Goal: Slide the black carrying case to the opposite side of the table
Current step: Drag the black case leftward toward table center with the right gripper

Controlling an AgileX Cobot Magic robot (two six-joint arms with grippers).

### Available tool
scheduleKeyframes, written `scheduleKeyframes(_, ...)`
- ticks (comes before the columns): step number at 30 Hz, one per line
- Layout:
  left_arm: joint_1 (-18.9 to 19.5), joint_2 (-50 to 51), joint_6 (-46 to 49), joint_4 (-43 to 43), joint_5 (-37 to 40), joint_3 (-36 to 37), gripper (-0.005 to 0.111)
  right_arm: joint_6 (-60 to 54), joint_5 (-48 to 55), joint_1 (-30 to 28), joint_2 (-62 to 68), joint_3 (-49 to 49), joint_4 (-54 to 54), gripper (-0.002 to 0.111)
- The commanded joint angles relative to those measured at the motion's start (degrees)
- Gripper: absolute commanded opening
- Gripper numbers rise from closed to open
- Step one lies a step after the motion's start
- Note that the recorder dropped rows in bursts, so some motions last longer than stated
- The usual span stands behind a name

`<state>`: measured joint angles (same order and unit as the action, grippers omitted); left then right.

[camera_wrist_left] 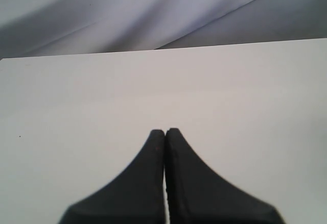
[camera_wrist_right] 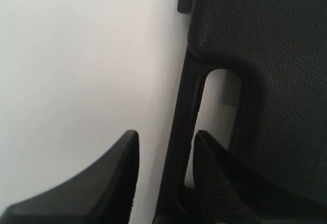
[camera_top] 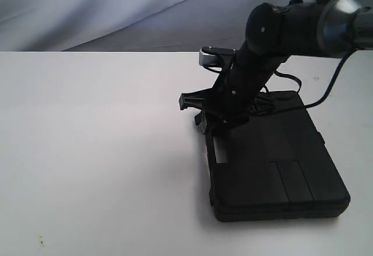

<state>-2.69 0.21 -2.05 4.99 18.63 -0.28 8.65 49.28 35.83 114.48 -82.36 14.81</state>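
I see the case lying flat on the right part of the table, its far left corner hidden behind my right arm. The right gripper is part open at the handle bar; I cannot tell whether they touch. The left gripper is closed on nothing.
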Motion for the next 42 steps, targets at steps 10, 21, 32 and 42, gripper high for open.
scheduleKeyframes(10,0.10,-0.21,-0.42,0.09,-0.36,0.28,0.000,13.72,-2.81,4.18,3.94,-0.45,-11.39,0.033)
scheduleKeyframes(21,0.10,-0.21,-0.42,0.09,-0.36,0.28,0.000,14.75,-5.11,4.18,3.94,-0.45,-11.38,0.033)
scheduleKeyframes(32,0.10,-0.21,-0.42,0.09,-0.36,0.28,0.000,14.75,-4.17,4.18,7.69,-0.45,-10.72,0.033)
scheduleKeyframes(42,0.10,-0.21,-0.42,0.09,-0.36,0.28,0.000,14.19,-5.77,4.18,7.69,-0.45,-8.28,0.011)
